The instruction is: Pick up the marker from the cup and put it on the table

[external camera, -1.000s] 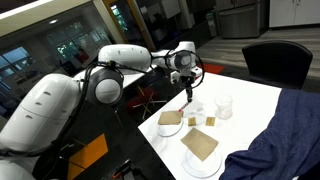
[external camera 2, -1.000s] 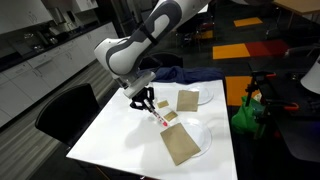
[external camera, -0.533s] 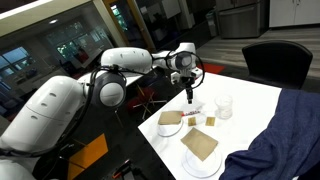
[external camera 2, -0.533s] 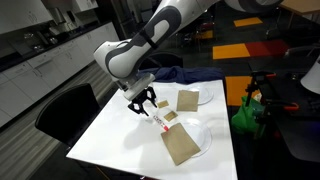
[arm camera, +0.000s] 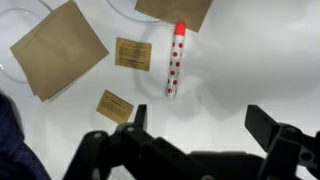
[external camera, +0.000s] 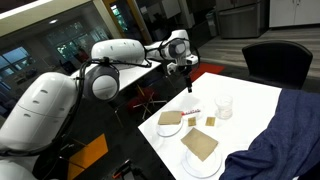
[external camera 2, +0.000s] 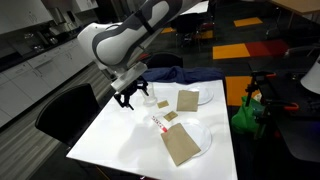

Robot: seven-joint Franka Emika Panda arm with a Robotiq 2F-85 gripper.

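Entry, left to right. Arm (external camera: 110, 70): white, comes in from the left edge in an exterior view. Gripper (external camera: 188, 84): I hold it above the table (external camera: 245, 95), touching nothing. The claw is spread wide, and the wrist view shows the dark fingers (arm camera: 268, 128) far apart with nothing between them. Plates (external camera: 167, 131): two, round, white, on the table's left part, each bearing a tan square (arm camera: 58, 50). Cards (arm camera: 133, 54): two small tan ones, lying flat on the bare tabletop. Marker (arm camera: 176, 58): white with red dots, lying flat on the table outside the cup, just beside one card, with its red end near the edge of a tan square. In an exterior view the marker (external camera: 190, 113) lies between a plate and the cup. Cup (external camera: 224, 106): clear, upright, right of the marker and apart from it; I cannot tell whether it holds anything. Cloth (external camera: 285, 135): dark blue, heaped over the table's right side.
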